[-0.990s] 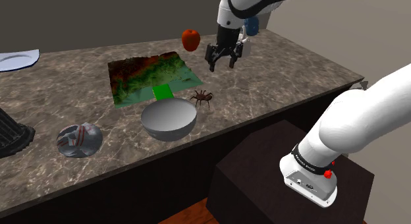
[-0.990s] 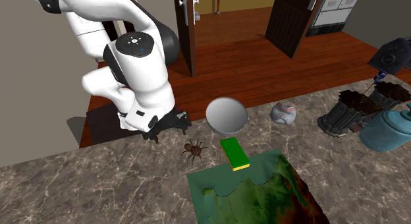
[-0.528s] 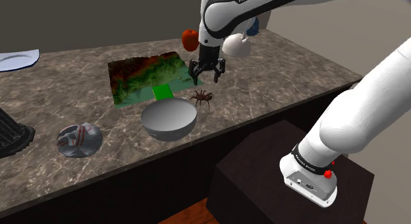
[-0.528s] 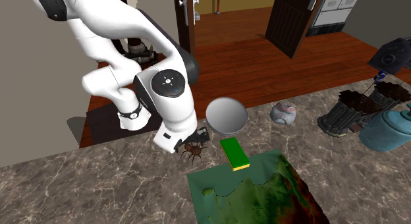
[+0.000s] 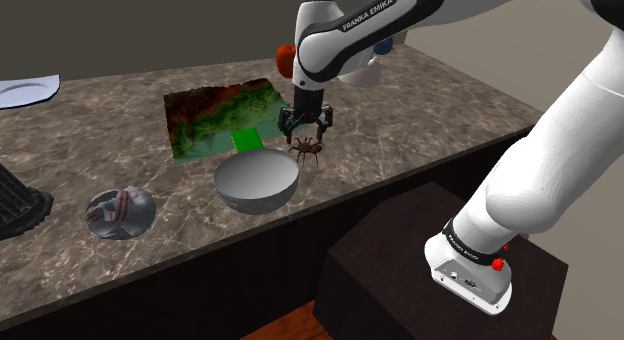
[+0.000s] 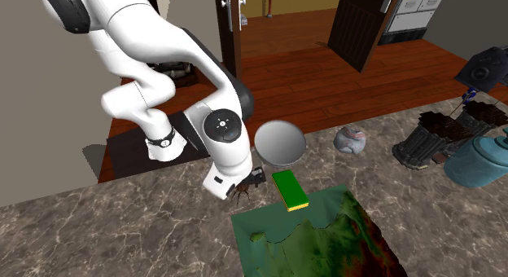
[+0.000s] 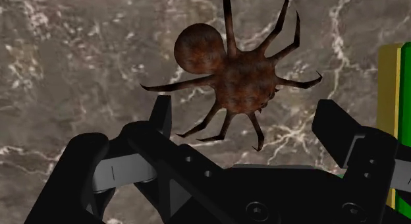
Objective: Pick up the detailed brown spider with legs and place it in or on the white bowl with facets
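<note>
The brown spider (image 5: pixel 307 148) lies on the marble counter, just right of the white bowl (image 5: pixel 257 181) in the shoulder view. My gripper (image 5: pixel 305 131) hangs open directly above the spider, close over it. In the wrist view the spider (image 7: pixel 238 74) sits just ahead of my gripper (image 7: pixel 253 127), whose two black fingers stand well apart and touch nothing. In the second exterior view my hand covers most of the spider (image 6: pixel 242 189), and the bowl (image 6: pixel 279 142) stands beyond it near the counter's edge.
A green and yellow block (image 5: pixel 246 140) lies beside the spider on the edge of a terrain-like mat (image 5: pixel 225 115). A red apple (image 5: pixel 285 58) and a blue item stand behind the arm. A crumpled ball (image 5: pixel 120 211) and dark baskets (image 6: pixel 429 138) sit further along the counter.
The gripper has come down and toward the shoulder view's left, from high above the counter to just over the spider. It stays open; the spider has not moved.
</note>
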Available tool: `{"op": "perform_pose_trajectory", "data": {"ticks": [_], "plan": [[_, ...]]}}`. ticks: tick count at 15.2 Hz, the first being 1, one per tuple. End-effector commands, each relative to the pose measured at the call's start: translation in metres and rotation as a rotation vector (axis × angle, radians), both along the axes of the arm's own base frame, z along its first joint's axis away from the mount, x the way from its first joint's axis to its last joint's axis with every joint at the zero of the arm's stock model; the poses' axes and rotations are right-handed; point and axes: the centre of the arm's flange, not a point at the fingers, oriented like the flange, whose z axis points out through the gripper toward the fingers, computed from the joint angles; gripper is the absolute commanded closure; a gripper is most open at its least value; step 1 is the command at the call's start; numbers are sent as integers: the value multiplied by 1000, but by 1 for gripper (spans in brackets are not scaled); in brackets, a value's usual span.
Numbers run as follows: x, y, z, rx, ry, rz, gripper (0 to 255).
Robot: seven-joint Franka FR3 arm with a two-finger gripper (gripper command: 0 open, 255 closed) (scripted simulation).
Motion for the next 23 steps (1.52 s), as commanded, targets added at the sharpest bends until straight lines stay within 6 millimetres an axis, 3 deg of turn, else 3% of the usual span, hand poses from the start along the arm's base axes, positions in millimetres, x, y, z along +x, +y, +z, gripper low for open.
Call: {"op": "perform_pose_trajectory", "data": {"ticks": [1, 9, 10, 19, 23], "plan": [[-1, 1, -14, 0, 0, 0, 0], [-1, 1, -14, 0, 0, 0, 0], [-1, 1, -14, 0, 0, 0, 255], [-1, 1, -14, 0, 0, 0, 255], [-1, 1, 7, 0, 0, 0, 255]]}}
